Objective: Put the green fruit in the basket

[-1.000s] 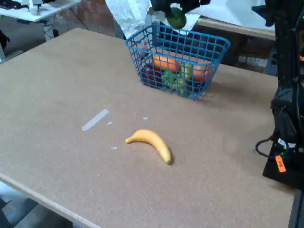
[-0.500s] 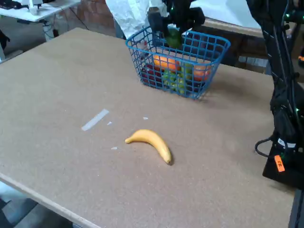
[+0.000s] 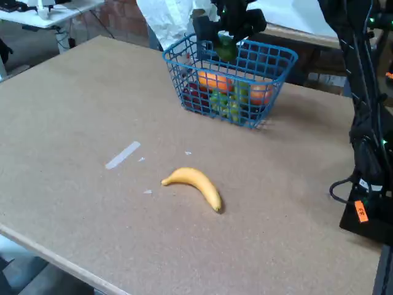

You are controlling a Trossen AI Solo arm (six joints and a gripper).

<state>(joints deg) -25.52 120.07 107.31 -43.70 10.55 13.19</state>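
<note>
Fixed view shows you the black pincer (image 3: 225, 38) has dropped to the blue wire-mesh basket (image 3: 270, 92) rim, still clamping the dark green oval fruit (image 3: 225, 50); release comes next.

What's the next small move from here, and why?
Probably open the gripper and let go. It holds the green fruit over the blue basket, about level with the rim and inside its outline, above the fruit already lying in it. The drop looks short, so releasing should land it inside. The banana on the table is not part of this.
</note>
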